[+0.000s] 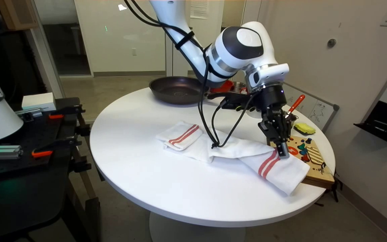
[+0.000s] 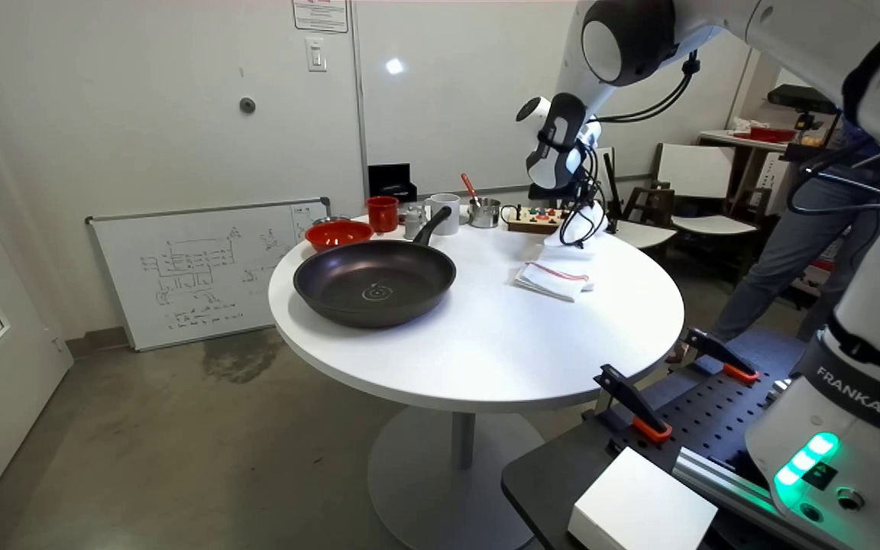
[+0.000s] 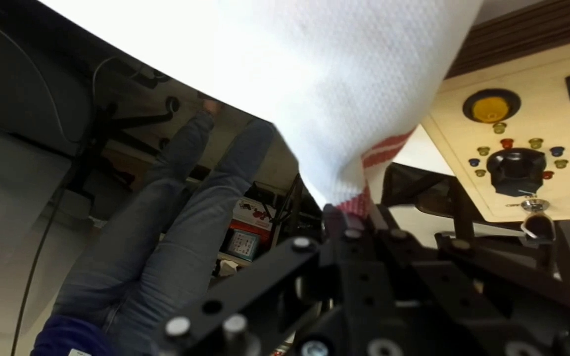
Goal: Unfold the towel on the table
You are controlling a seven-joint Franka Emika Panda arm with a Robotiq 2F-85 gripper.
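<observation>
Your end effector (image 3: 356,217) is closed, pinching a red-striped part of the towel (image 1: 242,149), which stretches across the tabletop (image 1: 166,181). The held end extends away from the rest (whether it touches below, you can't tell); beyond it the middle is creased, and the far striped end lies folded in layers. Unfolding looks only partly done; spreading and flattening remain.

In an exterior view, the white towel (image 1: 235,150) shows paired red stripes left and right; the table (image 1: 139,174) is plain white. The gripper (image 1: 283,154) is black, the arm (image 1: 228,55) white with black patches. On the far side, the frying pan (image 1: 176,91) is brownish black and the bowl (image 1: 222,87) red; on the right, the tan board (image 1: 314,173) has red, blue and green knobs (image 1: 305,158).
</observation>
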